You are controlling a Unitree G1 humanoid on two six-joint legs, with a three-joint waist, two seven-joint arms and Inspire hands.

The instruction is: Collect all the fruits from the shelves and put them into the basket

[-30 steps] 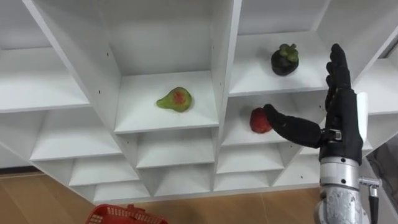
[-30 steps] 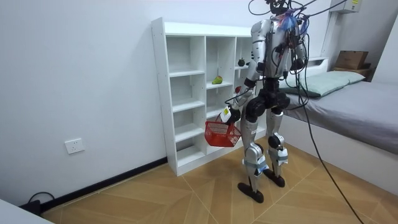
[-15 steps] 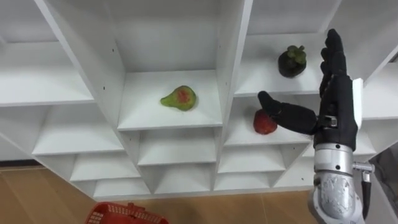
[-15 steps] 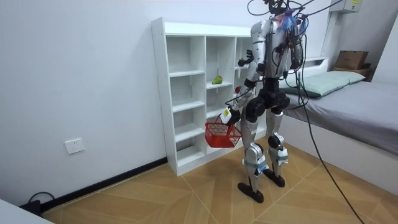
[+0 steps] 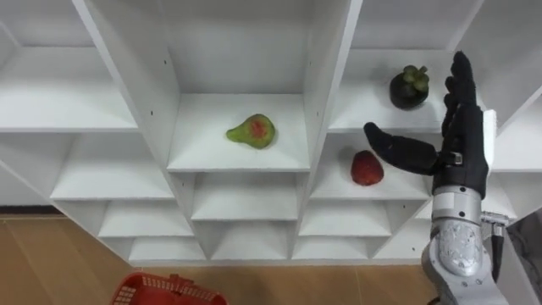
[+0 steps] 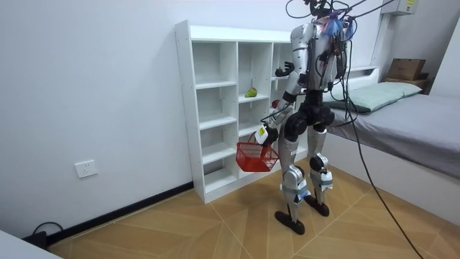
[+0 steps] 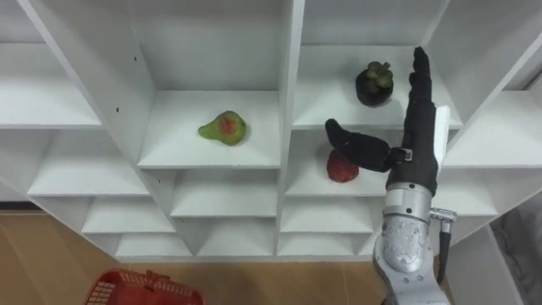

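A white closet of open cubbies stands in front of me. A green pear with a red patch lies in the middle cubby. One column to the right sit a dark mangosteen on the upper shelf and a red fruit on the shelf below. My right hand is raised in front of that column, open, fingers pointing forward beside the mangosteen, thumb stretched left just above the red fruit. My left hand hangs low, shut on the handle of a red basket, whose rim shows at the bottom.
I stand upright facing the closet on a wooden floor. A bed is close to my right, at the room view's right. The other cubbies hold nothing.
The eye view has shifted, so the shelves sit further right. My right hand has moved a little: its thumb, which lay against the red fruit, is now above it.
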